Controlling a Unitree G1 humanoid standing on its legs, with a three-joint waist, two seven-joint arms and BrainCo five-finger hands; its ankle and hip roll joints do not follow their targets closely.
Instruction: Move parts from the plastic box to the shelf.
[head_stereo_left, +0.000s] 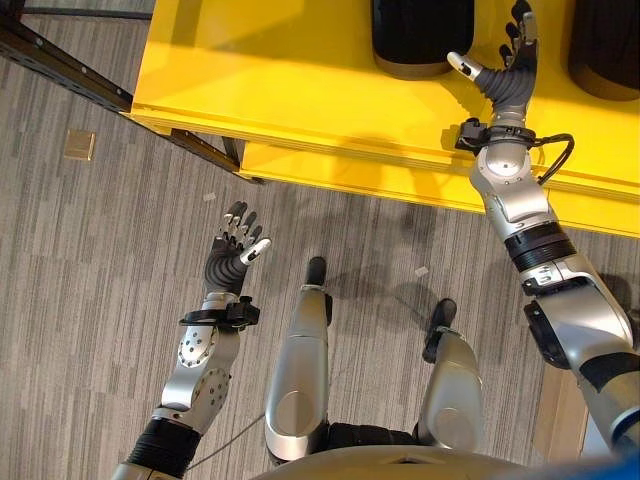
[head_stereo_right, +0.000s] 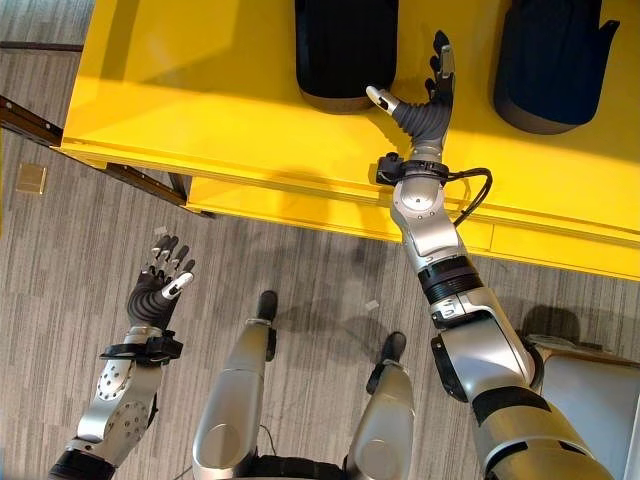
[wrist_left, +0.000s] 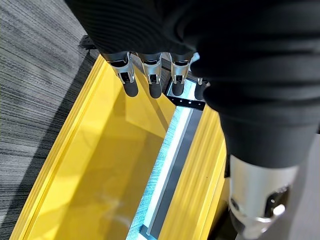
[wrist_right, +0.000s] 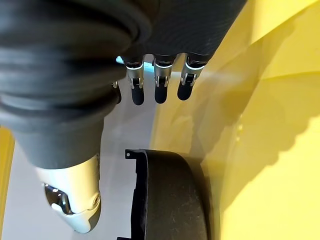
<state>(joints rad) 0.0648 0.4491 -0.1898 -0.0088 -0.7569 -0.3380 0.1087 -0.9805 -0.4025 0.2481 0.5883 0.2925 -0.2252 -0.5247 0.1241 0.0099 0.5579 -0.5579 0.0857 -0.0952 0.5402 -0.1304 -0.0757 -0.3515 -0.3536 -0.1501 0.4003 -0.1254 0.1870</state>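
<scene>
Up on the bright yellow shelf (head_stereo_right: 200, 90), smooth and shiny with a long flat lip along its front edge: 2 black parts. One black part (head_stereo_right: 345, 50), rounded at its near end and dull like moulded plastic, just beside the right hand (head_stereo_right: 425, 105). Another black part (head_stereo_right: 550, 65) of the same rounded shape farther toward the robot's right, well apart from the first. Right hand reaching over the shelf, silver fingers (head_stereo_right: 440, 60) with dark tips stretched nearly straight, thumb spread out toward the nearer part, nothing held. Seen close from the right wrist: a thin curved black rim (wrist_right: 165, 200) with a small tab at its corner, lying past the straight fingertips (wrist_right: 160, 92) and not touching them. Left hand (head_stereo_left: 235, 250) low over the grey carpet floor (head_stereo_left: 100, 260), streaky and rough-looking, fingers loose and spread, nothing held. Seen from the left wrist: yellow shelf boards with a long silver metal rail (wrist_left: 172, 165), brushed and shiny, with small holes near its end, running between them. On the floor, a small square brass-coloured plate (head_stereo_left: 79, 145).
</scene>
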